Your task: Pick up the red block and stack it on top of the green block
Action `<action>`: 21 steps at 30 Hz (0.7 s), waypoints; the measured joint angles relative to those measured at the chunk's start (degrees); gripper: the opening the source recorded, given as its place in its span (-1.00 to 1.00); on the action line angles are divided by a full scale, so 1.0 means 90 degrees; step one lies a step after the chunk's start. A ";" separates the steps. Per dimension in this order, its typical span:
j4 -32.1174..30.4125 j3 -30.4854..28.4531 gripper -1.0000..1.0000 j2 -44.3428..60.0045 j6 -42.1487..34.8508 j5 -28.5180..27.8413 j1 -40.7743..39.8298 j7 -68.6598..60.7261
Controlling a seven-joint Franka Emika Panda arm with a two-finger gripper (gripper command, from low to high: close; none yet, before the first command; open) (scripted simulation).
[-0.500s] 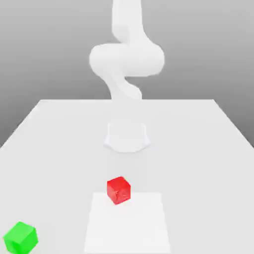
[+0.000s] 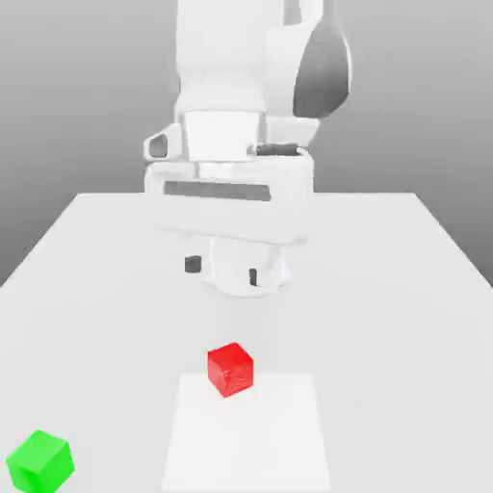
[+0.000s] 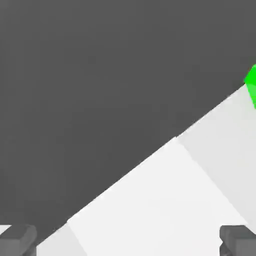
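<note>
The surface (image 2: 404, 289) lay broad and pale under the arm, and the end effector (image 2: 223, 271) hung above its middle with both dark fingertips spread wide and nothing between them. The red block (image 2: 230, 369) sat on the surface below the end effector and nearer the exterior camera, well apart from the fingertips, at the back edge of a lighter square patch (image 2: 252, 438). The green block (image 2: 39, 461) rested further off again, out toward the exterior view's left and close to the near edge.

The main risk, as I judged it, was the descent: the cube stood turned, one vertical edge facing the exterior camera, so fingertips brought down without matching that turn could close across corners and twist or squirt it aside. A second risk lay in the long carry to the green block (image 3: 251, 85) so near the surface's edge; an off-centre placement might nudge it or let the red one slide off.

Being a cube, the red block had no long axis to speak of; its faces seemed to point diagonally, though the exact angle was hard to read.
</note>
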 joint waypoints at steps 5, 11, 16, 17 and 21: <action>-0.0877 0.0310 0.00 0.0901 0.0750 -0.0151 -0.0328 0.1345; -0.0842 0.0053 0.00 0.2241 0.1889 -0.1027 -0.0362 0.2121; -0.0756 -0.0557 -1.00 0.2892 0.2451 -0.1413 0.0172 0.2416; -0.0756 -0.0557 -1.00 0.2892 0.2455 -0.1415 0.0172 0.2418; -0.0752 -0.0598 -1.00 0.2922 0.2486 -0.1449 0.0206 0.2443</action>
